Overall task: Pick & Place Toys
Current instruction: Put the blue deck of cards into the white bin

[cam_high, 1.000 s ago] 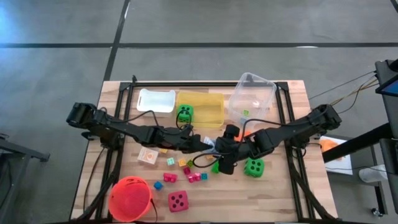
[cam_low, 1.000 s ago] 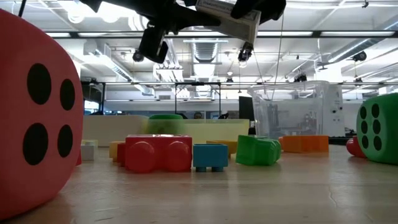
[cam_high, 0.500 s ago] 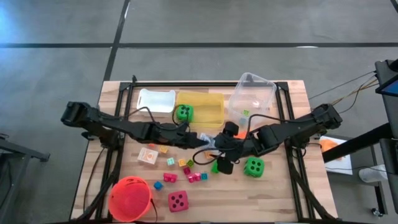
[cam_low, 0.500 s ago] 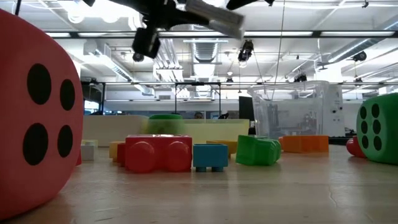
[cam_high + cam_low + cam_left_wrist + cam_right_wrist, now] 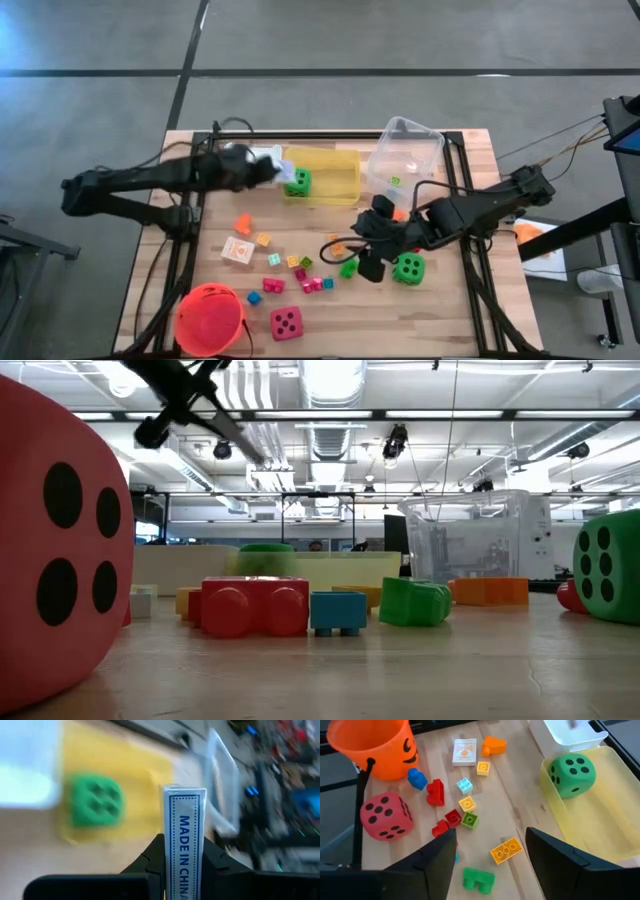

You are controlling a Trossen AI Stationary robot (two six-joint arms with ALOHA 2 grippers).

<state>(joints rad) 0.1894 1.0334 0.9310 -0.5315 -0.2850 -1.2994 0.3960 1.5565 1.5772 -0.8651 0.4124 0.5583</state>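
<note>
Blocks scattered mid-table, and the right gripper (image 5: 366,262) hangs w/ fingers spread and empty, right over the green block (image 5: 348,268) (yellow block (image 5: 506,849) just past it, long axis slanted across the jaws), so that arm's nearer. Farther back, the left gripper (image 5: 272,170) is clenched on a card box (image 5: 184,840), standing on end and edge-on, over the white bin (image 5: 240,160), beside the green die (image 5: 297,181) in the yellow bin (image 5: 335,190).

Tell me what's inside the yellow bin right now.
A green die sits in the yellow bin at one end. The rest of its floor that shows is bare; the part beyond the right wrist view's edge cannot be seen.
</note>
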